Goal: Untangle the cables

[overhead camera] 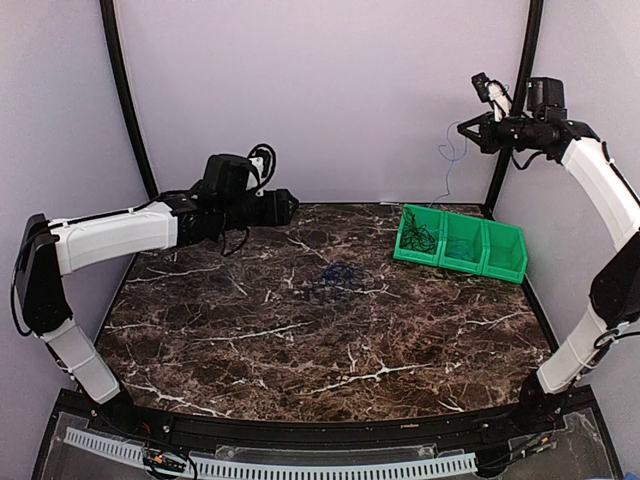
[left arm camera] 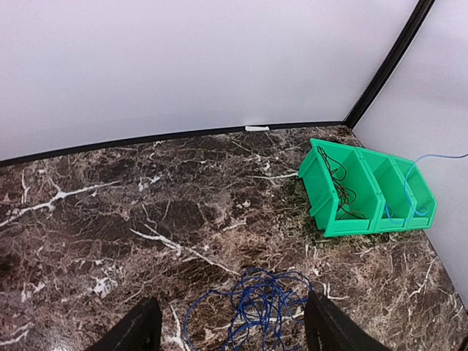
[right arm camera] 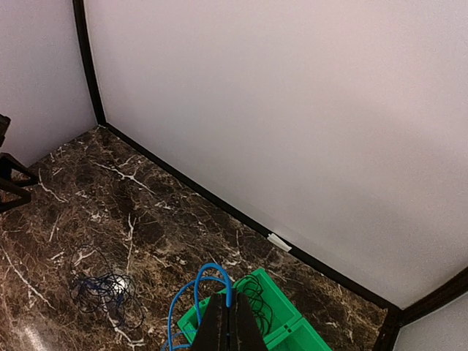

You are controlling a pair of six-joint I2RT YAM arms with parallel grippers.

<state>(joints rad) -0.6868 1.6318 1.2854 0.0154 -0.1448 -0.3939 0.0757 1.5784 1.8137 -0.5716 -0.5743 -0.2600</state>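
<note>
Left claw point(left arm camera: 232, 325): standing part open, gripping nothing, hovering above the desk point(overhead camera: 300, 340) on its left rear side; framing the blue clump point(left arm camera: 256, 307) between its two fingers in the wrist view, staying apart from it.
Right claw point(right arm camera: 232, 322): pinching shut on a blue cable point(right arm camera: 196, 284), holding it high beside the right rear corner post point(overhead camera: 528, 40), well above the desk.
Blue clump: lying loose on the desk, about mid-width and toward the rear half, well apart from the green bin point(overhead camera: 505, 262) and from every desk edge.
Blue cable: looping out of the right claw and hanging down toward the green bin; not showing clearly which compartment its lower end is reaching.
Black cable point(left arm camera: 338, 186): lying coiled inside the bin's left compartment.
Green bin: sitting at the right rear of the desk, three compartments side by side, near the back wall point(overhead camera: 330, 100) and the right corner, turned slightly off the rear edge.
Edges: running dark along the back wall and the side walls; meeting the arm bases along the near edge.
Open room: spreading across the whole near half of the desk and the left rear, between clump and left wall; narrowing only between the bin and the right rear corner.
</note>
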